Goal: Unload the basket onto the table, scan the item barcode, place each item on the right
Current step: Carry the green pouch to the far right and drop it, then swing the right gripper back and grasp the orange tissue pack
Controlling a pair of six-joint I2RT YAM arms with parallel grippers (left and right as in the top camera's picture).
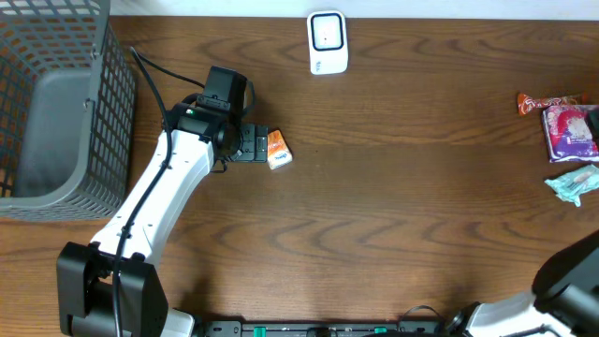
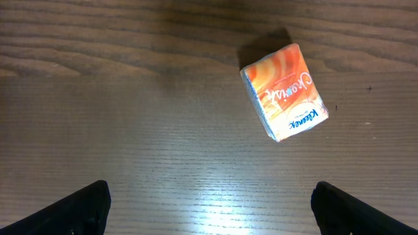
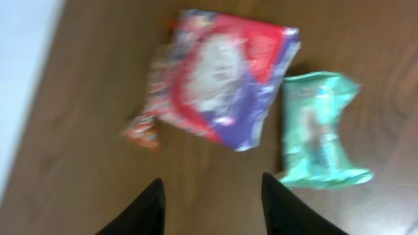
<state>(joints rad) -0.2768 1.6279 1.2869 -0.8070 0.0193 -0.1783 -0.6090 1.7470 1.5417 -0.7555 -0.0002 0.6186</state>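
The middle of the tabletop point(image 1: 402, 215) lies bare from near edge to far edge, giving broad passage. The wire basket point(image 1: 56, 103) walls off the far left corner, and the left arm point(image 1: 159, 197) slants in from the near left corner. The scanner point(image 1: 328, 42) stands at the far edge. The tissue pack point(image 2: 284, 91) lies just ahead of the left tool point(image 2: 212, 209), whose fingers stand wide apart. 3 packets point(image 1: 569, 131) crowd the right edge, close together, beneath the right tool point(image 3: 212, 209)
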